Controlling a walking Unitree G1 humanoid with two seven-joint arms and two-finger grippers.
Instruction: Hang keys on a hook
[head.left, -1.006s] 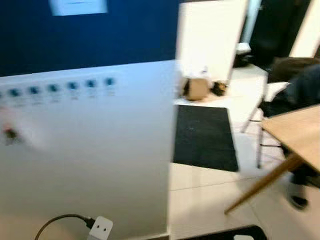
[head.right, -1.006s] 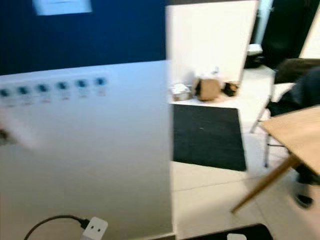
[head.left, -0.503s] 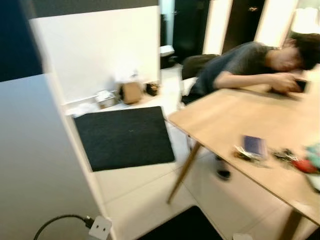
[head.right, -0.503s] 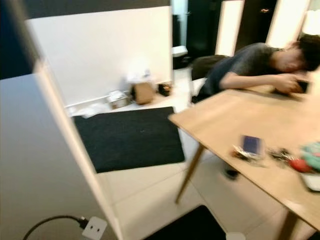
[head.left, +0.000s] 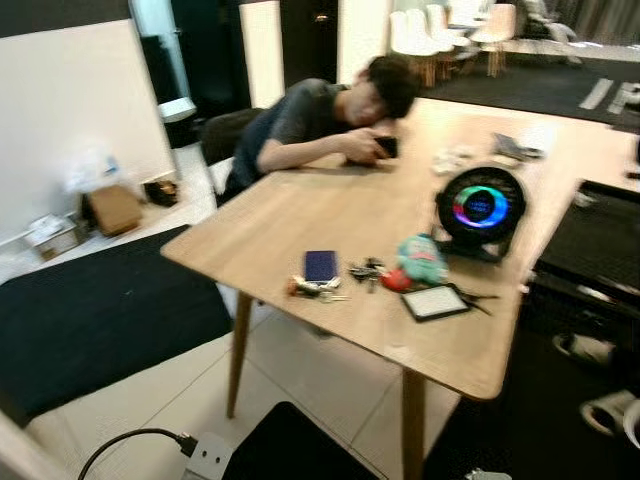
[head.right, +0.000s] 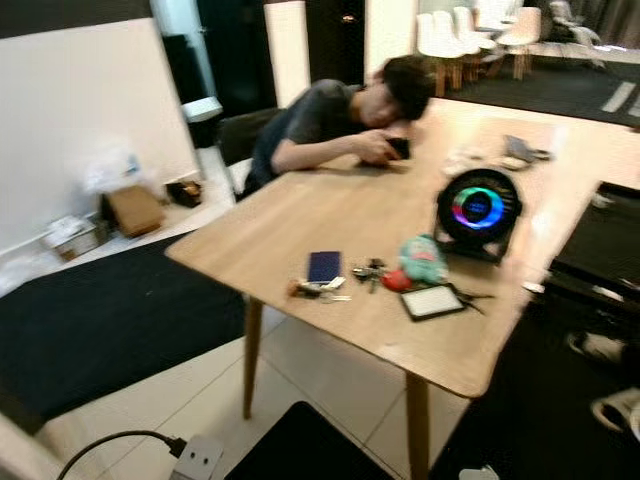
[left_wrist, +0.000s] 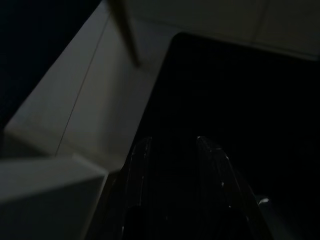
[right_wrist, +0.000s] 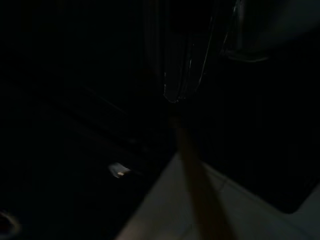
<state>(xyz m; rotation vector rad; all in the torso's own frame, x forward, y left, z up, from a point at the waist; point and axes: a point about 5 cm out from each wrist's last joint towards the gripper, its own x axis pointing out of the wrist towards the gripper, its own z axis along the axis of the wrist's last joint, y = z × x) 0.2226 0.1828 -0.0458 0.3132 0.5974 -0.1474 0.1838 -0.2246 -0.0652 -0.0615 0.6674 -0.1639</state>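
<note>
A pale tiled floor with a black mat (head.left: 90, 330) runs along the white wall, and a long wooden tabletop (head.left: 330, 215) stands in the middle of the room. On the robot itself sits a white plug block (head.left: 207, 455) with its black cable. At the far edge of the tabletop a person (head.left: 320, 115) leans forward over folded arms. Along the near edge, going from the left, lie a dark blue wallet (head.left: 321, 266), then the keys (head.left: 366, 271) in a small dark bunch just beside it, a teal soft toy (head.left: 422, 259), a small tablet (head.left: 435, 301), and further back a round black fan with a glowing ring (head.left: 481, 207).

The left hand (left_wrist: 172, 150) hangs low over the dark mat, its two black fingers set narrowly apart with nothing between them. The right hand (right_wrist: 175, 80) hangs in deep shade; I cannot tell how its fingers stand.

As I judge it, I have just turned away from the hook board: the keys lie untouched on the tabletop, neither hand is near them, and the pickup, the carry and the hanging are all still to do for these keys.
</note>
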